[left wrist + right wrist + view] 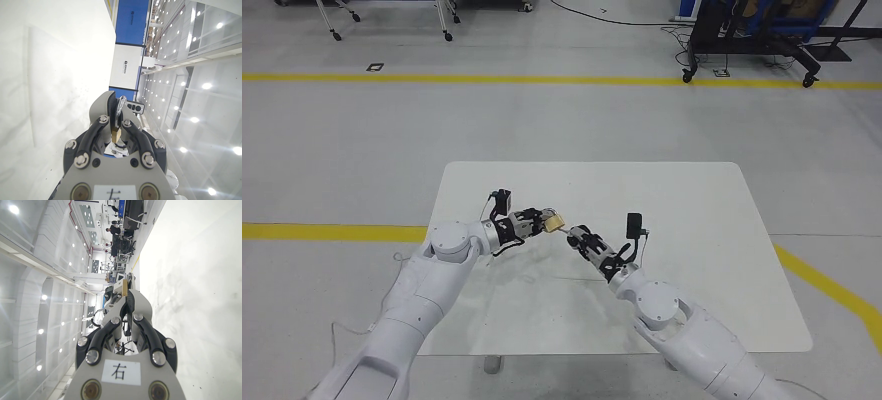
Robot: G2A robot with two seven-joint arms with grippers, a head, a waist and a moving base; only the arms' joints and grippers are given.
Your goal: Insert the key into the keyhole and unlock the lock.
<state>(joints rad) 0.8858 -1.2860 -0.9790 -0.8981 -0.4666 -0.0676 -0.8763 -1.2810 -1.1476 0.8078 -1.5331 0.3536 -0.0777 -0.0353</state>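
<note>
Left end effector [541, 217]: hovering over the middle of the desk [692, 200], turned on its side, pinching the lock [555, 220]. From the left wrist, fingers [98, 109] closing on the silver shackle [121, 106], with the brass body [115, 135] sitting right next to it, showing through the gap between the fingers.

Right end effector [573, 234]: hanging over the desk, a little nearer the robot, pointing toward the left one, tips almost meeting the lock. From the right wrist, pads [130, 303] pressing together; contents between them impossible to tell.

Lock, brass with silver shackle: being held above the desk between the two end effectors, gripped at the left one's tips and lying just beyond the right one's tips. Appearing edge-on from the right wrist as a narrow brass bar [124, 288], standing straight past the closed pads, with white and black parts of the left end effector showing behind it.

Desk, white, rectangular, rounded corners: standing on a grey floor [572, 120].

Yellow lines [542, 77]: running across the floor beyond the desk, with another passing level with the desk on both sides.

Black wheeled cart [752, 45]: standing at the far right, well apart from the desk.

Wheeled frame [392, 20]: standing at the far left, likewise well apart.
</note>
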